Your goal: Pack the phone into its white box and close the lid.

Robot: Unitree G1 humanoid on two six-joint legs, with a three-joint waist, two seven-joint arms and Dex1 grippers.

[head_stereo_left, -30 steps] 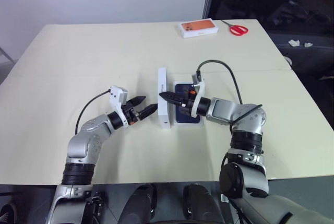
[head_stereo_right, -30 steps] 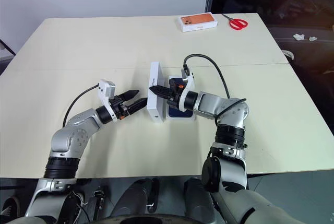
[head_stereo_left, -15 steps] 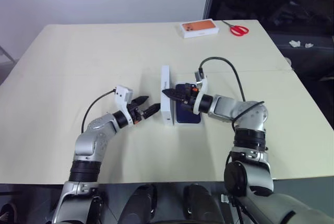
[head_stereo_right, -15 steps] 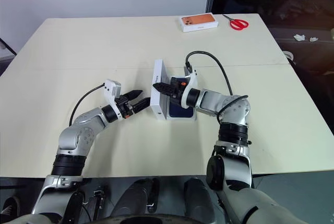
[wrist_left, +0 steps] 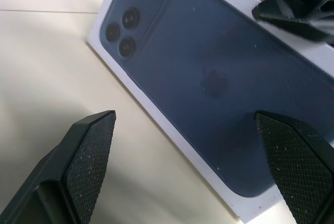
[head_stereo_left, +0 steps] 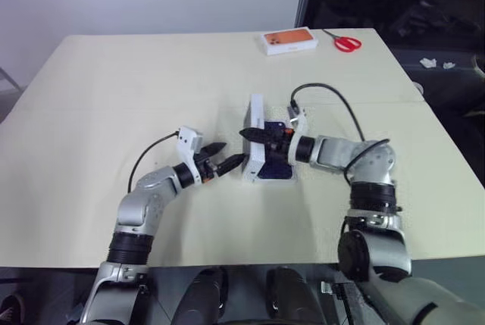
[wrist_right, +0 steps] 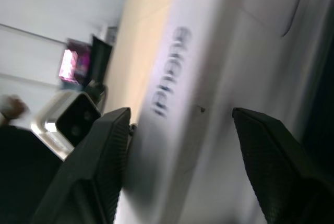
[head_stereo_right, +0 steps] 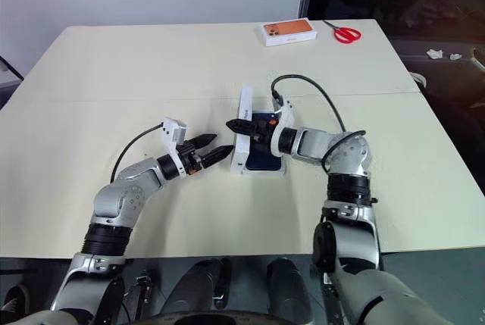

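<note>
White cardboard lid [head_stereo_left: 255, 137], tipped up on its long edge near mid-table, leaning over the white box [head_stereo_left: 288, 176] that lies flat just beside it on the robot's right side. Lid's long axis runs away from the robot, parallel to the box. Its printed top with the dark-blue phone picture faces the left arm; plain inside faces the box. A dark navy surface shows in the box under the leaning lid, probably the phone [head_stereo_right: 265, 160], though mostly covered from above. Right gripper [head_stereo_left: 251, 135] reaches in from the box side, over the tray, tips at the lid's upper edge; in the right wrist view its two fingers [wrist_right: 99, 151] stand apart on either side of the lid's lettered side wall, not clamped on it, so I judge the lid loose. Left gripper [head_stereo_left: 227, 160] is level, aimed at the lid's outer face from the opposite side, jaws spread wide, holding nothing, tips just short of the cardboard. Judgement: the lid must fall rightward onto the box; the left gripper sits on the side to push it. Risk: skewed landing.
</note>
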